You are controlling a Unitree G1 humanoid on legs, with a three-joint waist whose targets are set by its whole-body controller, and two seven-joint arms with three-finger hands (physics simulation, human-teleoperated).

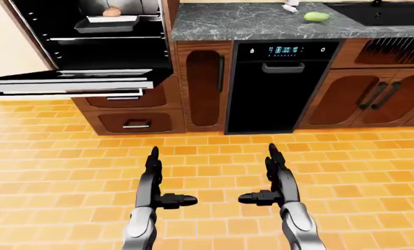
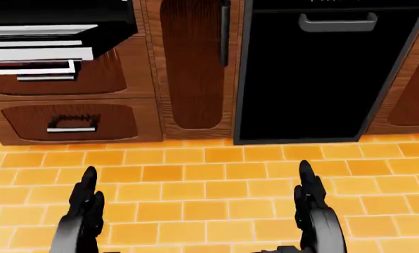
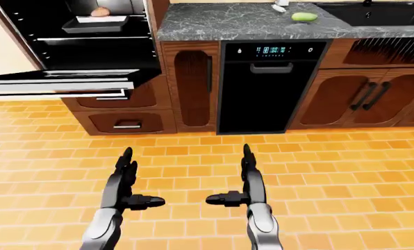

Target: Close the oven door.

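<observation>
Two grey-and-black robot arms rise from the bottom edge of the left-eye view, side by side and well apart from each other. The left hand (image 1: 153, 179) and right hand (image 1: 275, 177) both stand upright with palms facing inward; the long fingers (image 1: 153, 156) are held straight and together, pointing toward the top of the frame, while each thumb juts sideways toward the other hand. Both hands are spread open and grip nothing, hovering over the orange brick-patterned tile floor (image 1: 207, 156).

Largest in the scene is the brown wooden cabinet run (image 1: 203, 86) with rounded recessed panels, spanning the upper half of the frame. At upper left sits the black built-in wall oven (image 1: 103, 44), its cavity lined with wire rack rails. Its glossy black oven door with pale edge (image 1: 68, 83) hangs open, folded down flat and reaching to the left edge of the frame, well apart from both hands. Inside, on a rack, rests a shallow dark baking tray (image 1: 110, 23) carrying a small round tan item.

Centre-right stands a tall flat black dishwasher (image 1: 276, 88) with a teal lit display and a curved bar handle. Above it runs the speckled dark grey stone bench (image 1: 255, 21), bearing a small oval green item (image 1: 316, 16). A black sink (image 1: 381, 13) is sunk at upper right.
</observation>
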